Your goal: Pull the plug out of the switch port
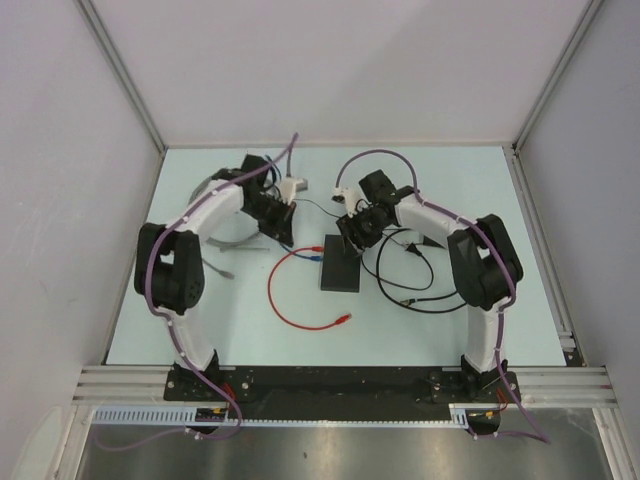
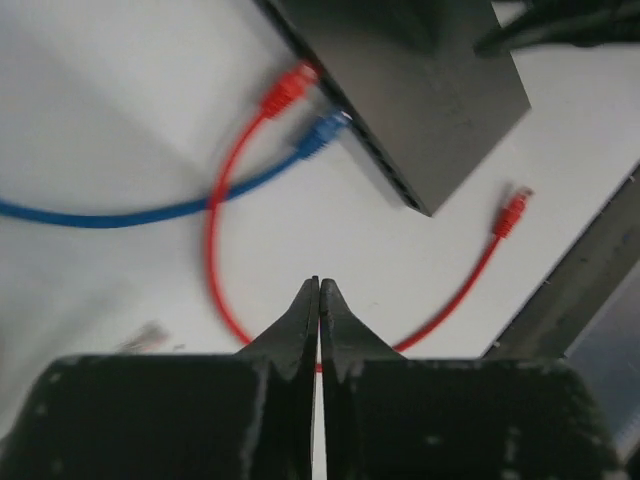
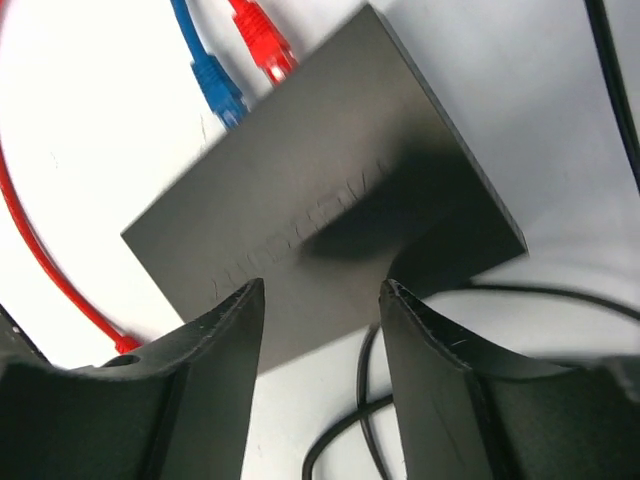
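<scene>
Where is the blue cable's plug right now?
Seen from the left wrist camera, the blue plastic plug sits at the edge of the flat black rectangular box, beside the red plastic plug, on the box's side facing the left arm.
</scene>
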Robot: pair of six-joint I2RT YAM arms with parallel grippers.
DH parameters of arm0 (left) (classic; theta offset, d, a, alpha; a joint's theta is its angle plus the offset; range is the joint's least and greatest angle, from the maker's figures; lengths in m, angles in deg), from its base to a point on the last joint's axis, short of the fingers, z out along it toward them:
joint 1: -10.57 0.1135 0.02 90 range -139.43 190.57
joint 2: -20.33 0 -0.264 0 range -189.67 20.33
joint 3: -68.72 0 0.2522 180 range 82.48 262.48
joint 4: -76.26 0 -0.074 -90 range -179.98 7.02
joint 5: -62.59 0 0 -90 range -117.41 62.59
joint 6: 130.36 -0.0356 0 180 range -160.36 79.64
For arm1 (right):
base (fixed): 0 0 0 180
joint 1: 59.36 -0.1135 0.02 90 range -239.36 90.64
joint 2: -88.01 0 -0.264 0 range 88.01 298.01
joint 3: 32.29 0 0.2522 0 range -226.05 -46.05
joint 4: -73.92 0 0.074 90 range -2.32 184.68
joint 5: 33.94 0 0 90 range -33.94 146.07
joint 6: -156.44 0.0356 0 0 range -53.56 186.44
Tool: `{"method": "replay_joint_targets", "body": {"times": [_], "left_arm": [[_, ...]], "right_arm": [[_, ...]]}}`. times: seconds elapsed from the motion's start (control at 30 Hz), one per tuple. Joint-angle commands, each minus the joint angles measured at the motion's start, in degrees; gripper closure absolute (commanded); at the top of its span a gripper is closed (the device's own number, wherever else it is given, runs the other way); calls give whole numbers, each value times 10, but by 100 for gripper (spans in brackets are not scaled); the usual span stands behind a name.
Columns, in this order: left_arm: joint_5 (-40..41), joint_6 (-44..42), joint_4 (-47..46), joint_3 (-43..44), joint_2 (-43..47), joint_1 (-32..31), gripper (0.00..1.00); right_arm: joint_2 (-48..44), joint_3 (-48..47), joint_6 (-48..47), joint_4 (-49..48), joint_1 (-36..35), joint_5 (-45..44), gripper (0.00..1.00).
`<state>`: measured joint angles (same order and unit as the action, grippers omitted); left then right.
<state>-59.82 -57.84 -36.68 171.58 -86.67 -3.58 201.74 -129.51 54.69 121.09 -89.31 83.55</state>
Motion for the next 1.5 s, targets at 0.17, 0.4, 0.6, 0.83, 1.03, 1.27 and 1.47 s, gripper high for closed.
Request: {"method": "replay_joint_targets", "body": {"times": [0.17,0.4,0.6,0.83,1.03,1.27,1.47], "left_arm": [[-97,50,-90,-139,-1,-79,100],[-115,43,-102,-97,-76,-127,100],[-132,24,-87,-24,-136,-167,100],[-179,-54,-10,0,-97,-160,92],[-102,20,-102,-41,-13,-93,59],[-41,49,-144,18,-55,-58,45],[-46,31,-138,63,-123,-50,46]], "right_arm": [[-124,67,10,1,31,-49,100],[-127,101,43,-19,54,-46,97],[-123,101,52,-25,71,-46,94],[-116,101,59,-28,75,-34,91],[-105,101,44,-31,57,-20,82],[-84,86,-5,-29,12,-9,75],[-33,66,-31,-24,-12,-6,92]]}}
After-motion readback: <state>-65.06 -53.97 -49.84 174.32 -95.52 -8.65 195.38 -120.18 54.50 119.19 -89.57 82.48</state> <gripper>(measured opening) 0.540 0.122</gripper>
